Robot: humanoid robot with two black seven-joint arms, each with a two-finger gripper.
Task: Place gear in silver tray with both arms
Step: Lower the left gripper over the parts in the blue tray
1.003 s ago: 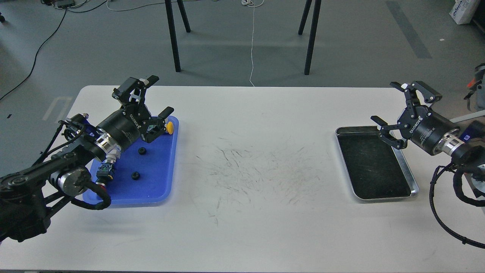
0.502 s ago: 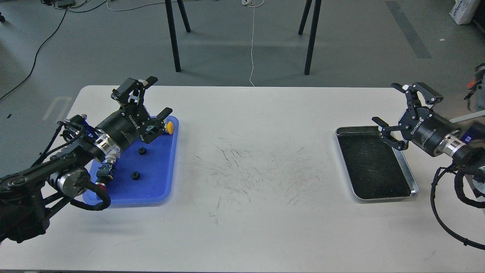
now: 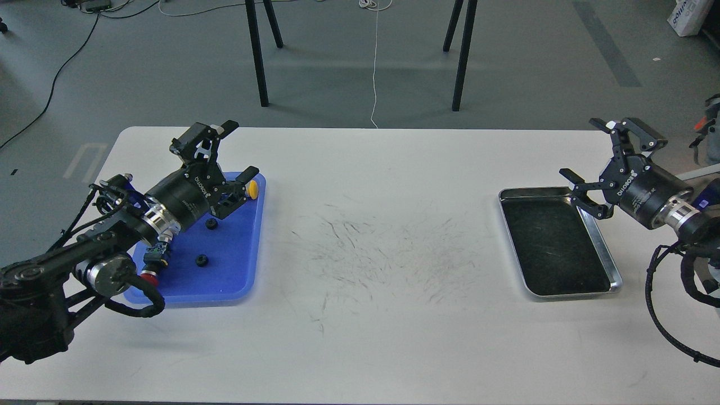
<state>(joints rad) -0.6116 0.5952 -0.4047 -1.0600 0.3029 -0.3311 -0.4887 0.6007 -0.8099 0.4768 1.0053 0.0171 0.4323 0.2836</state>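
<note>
Two small black gears lie in the blue plastic tray [image 3: 225,281] at the left: one [image 3: 211,224] nearer the back, one [image 3: 201,260] nearer the front. A yellow piece [image 3: 253,189] sits at the tray's back right corner. My left gripper [image 3: 239,151] is open and empty, above the tray's back part, just behind the rear gear. The silver tray [image 3: 610,264] with its dark scratched bottom lies at the right and holds nothing. My right gripper [image 3: 585,152] is open and empty, above the silver tray's back right corner.
The white table [image 3: 371,236] has dark scuff marks in its middle between the two trays. Black stand legs [image 3: 257,56] rise from the floor behind the table. Cables hang from both arms near the table's side edges.
My left gripper has moved slightly right and down over the blue tray. My right gripper has drawn back to the right, away from the silver tray. Both stay open.
</note>
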